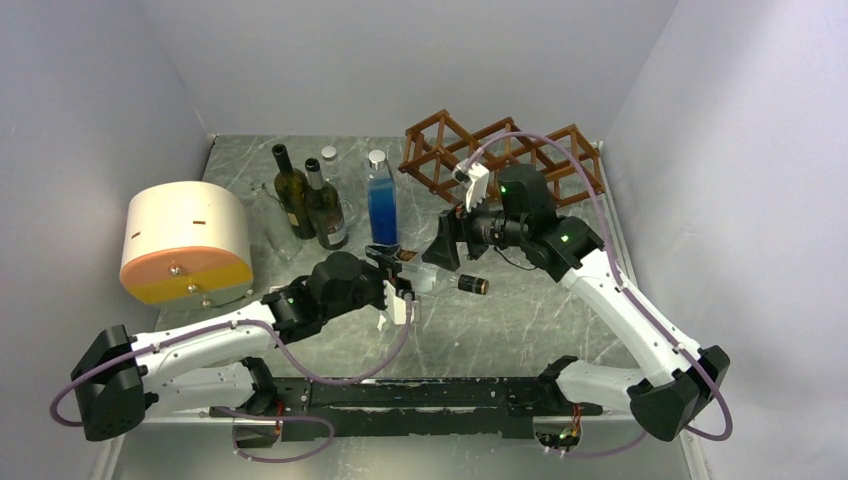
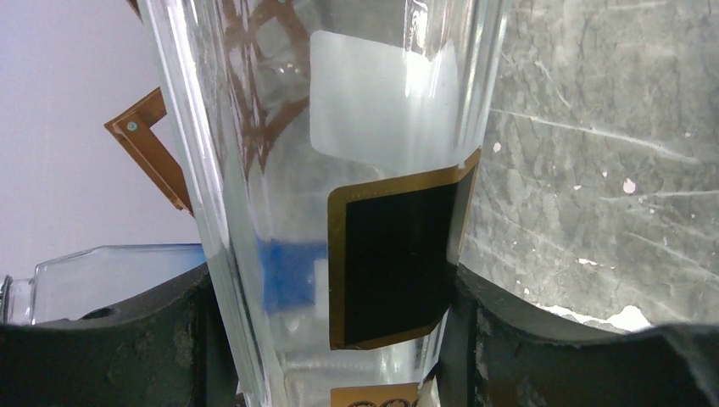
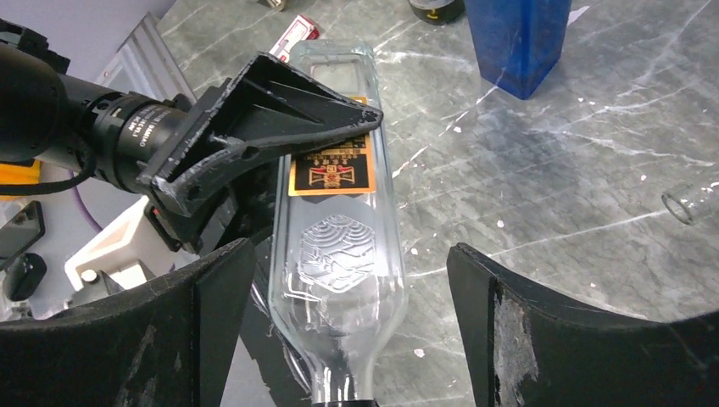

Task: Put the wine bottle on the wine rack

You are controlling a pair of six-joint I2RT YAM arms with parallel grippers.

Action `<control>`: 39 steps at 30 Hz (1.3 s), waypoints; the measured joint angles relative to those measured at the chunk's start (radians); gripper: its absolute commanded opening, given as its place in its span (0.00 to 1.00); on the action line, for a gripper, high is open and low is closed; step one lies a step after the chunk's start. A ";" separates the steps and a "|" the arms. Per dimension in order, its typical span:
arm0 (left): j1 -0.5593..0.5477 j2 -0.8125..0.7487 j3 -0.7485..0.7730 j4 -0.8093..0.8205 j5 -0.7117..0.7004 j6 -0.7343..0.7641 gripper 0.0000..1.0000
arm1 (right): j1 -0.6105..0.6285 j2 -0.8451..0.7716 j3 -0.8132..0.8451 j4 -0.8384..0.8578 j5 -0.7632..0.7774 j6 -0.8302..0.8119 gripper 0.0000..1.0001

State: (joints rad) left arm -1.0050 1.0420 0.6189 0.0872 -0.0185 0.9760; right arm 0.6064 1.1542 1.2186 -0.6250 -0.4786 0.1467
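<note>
The wine bottle [image 1: 428,272] is clear glass with a black-and-gold label [image 2: 394,254] and a dark cap [image 1: 474,285], and it is held roughly level above the table's middle. My left gripper [image 1: 404,278] [image 2: 331,288] is shut on its body at the label. My right gripper [image 1: 446,252] [image 3: 349,250] stands open above the bottle, not yet around it. The wine rack [image 1: 500,155], a reddish-brown lattice, stands at the back right behind the right arm. Part of the wine rack [image 2: 148,144] shows beside and through the glass.
Two dark green bottles [image 1: 295,195] [image 1: 326,212] and a blue bottle [image 1: 382,200] [image 3: 517,38] stand at the back left. A clear capped bottle [image 1: 330,160] is behind them. A cream-and-orange round container [image 1: 185,240] sits at the left. A glass rim [image 3: 691,203] lies near the table's back middle.
</note>
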 measured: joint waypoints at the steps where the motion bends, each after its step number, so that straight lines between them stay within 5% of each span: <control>1: 0.000 0.007 -0.002 0.001 -0.001 0.014 0.07 | 0.003 0.002 -0.003 0.003 -0.001 0.000 0.88; 24: -0.001 0.038 -0.047 0.079 -0.015 0.072 0.10 | 0.082 0.041 -0.112 -0.024 -0.017 -0.062 0.80; 39: -0.008 0.038 -0.058 0.086 -0.059 0.042 0.11 | 0.091 0.046 -0.150 0.008 -0.027 -0.058 0.89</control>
State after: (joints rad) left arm -1.0126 1.0798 0.5610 0.1734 -0.0772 1.0176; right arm 0.6971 1.1999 1.0687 -0.6170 -0.5060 0.0891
